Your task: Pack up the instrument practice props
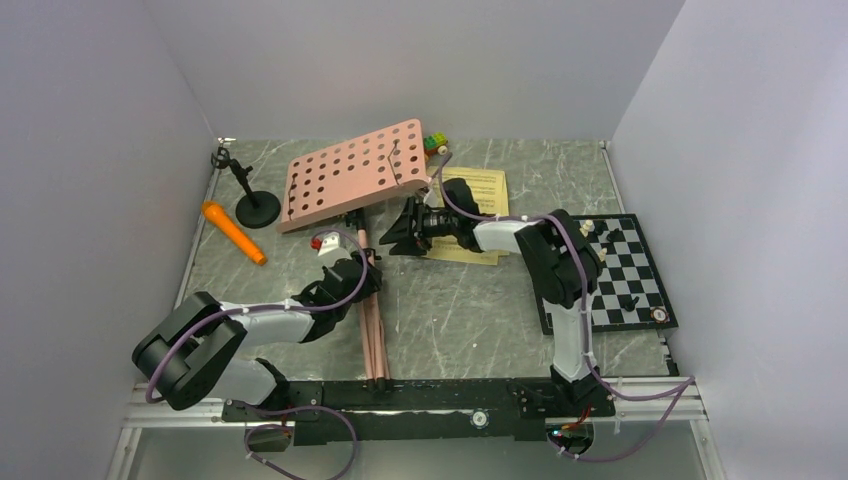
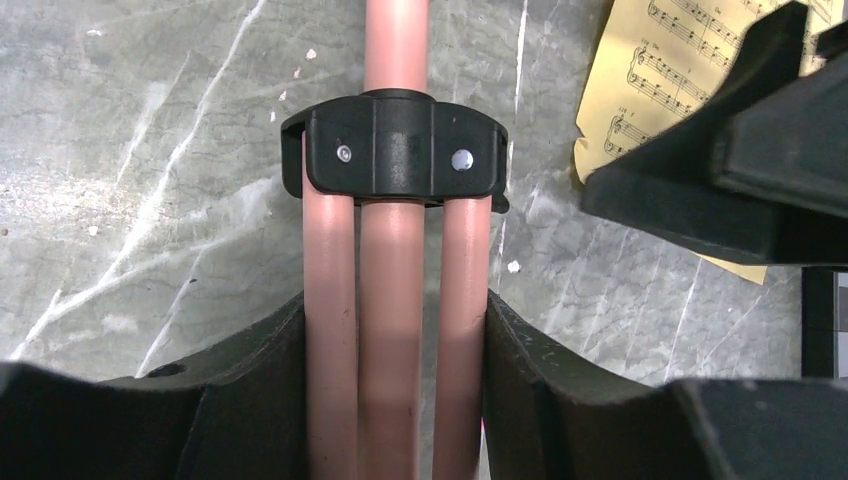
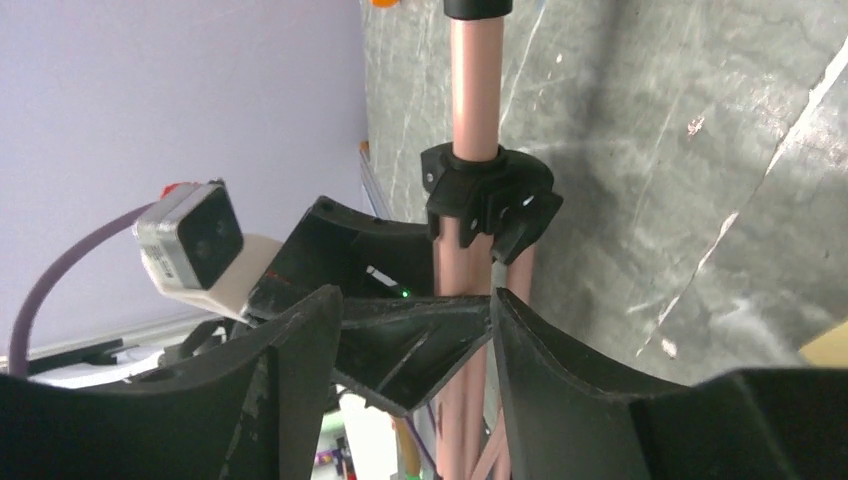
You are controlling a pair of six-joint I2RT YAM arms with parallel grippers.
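Presently the left tool [image 2: 395,335] pinches the folded legs of the music stand [image 1: 350,172], which lies across the tabletop [image 1: 450,310]; the right tool [image 3: 415,315] stands spread alongside. Risk: held on one side only, the stand's heavy top may swing or slip.

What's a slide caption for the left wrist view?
Left jaws clamp the folded legs of the pink music stand below its black collar.

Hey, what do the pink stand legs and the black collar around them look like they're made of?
Stand legs: probably painted metal tubing, smooth satin pink, with soft straight highlights along the round tubes. Black collar: likely moulded plastic, matte, with rounded edges and two small shiny fastener heads.
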